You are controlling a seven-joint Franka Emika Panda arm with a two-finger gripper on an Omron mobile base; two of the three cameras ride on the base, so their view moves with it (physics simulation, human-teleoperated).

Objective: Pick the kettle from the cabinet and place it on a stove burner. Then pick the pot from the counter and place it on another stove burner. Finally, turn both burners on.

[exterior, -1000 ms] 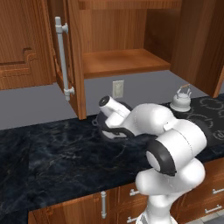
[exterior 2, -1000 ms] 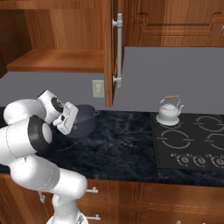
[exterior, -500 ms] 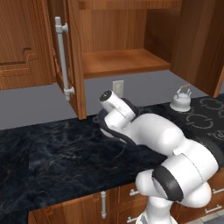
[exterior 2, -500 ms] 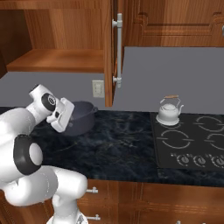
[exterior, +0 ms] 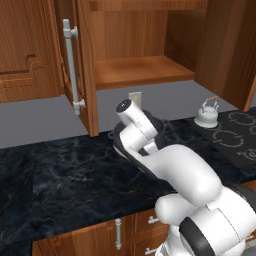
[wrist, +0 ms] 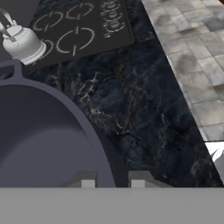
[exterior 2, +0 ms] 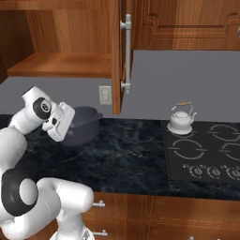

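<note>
Pot [wrist: 43, 140] rim sits pinched in the tool [wrist: 113, 180], whose fingertips show just above the grey gripper body at the frame's bottom.

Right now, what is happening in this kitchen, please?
The robot arm has its gripper closed on the rim of the dark pot, one fingertip inside the wall and one outside. In the side views the pot looks slightly raised above the black counter. The kettle already sits on a back burner of the stove. The cabinet above stands open.
</note>
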